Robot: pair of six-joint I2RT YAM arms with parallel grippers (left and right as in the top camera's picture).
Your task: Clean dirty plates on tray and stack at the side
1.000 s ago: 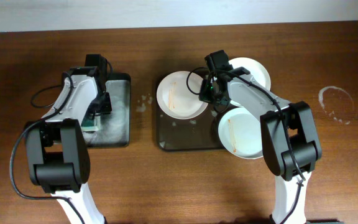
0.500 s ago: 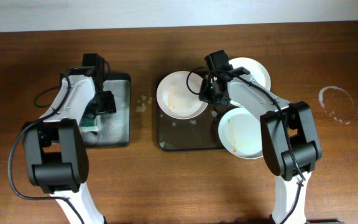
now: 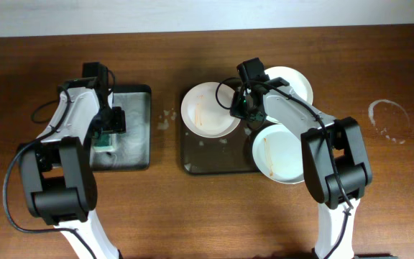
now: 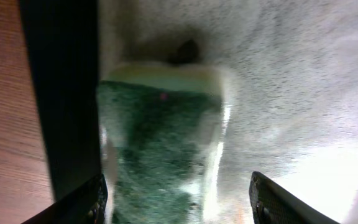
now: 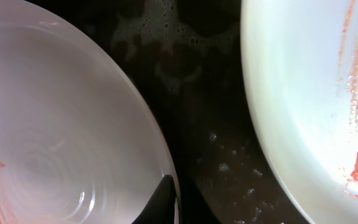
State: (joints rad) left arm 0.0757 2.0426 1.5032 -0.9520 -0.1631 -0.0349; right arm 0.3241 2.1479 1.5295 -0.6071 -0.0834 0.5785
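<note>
While right fingers (image 5: 166,198) press together, left fingers (image 4: 82,202) gape astride the sponge (image 4: 160,143)

Glossy plates (image 3: 208,109), matt wood-grain table (image 3: 379,187)

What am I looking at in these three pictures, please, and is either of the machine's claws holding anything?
These are two robot arms at a wooden table. The wide picture looks down from above, and each close-up comes from a camera on one wrist. Three white plates, some with orange smears, sit on or partly over a large dark tray. The left gripper stands open over a green sponge in a smaller soapy tray. The right gripper is shut, its tips at a plate's rim. Whether it pinches the rim is unclear.
</note>
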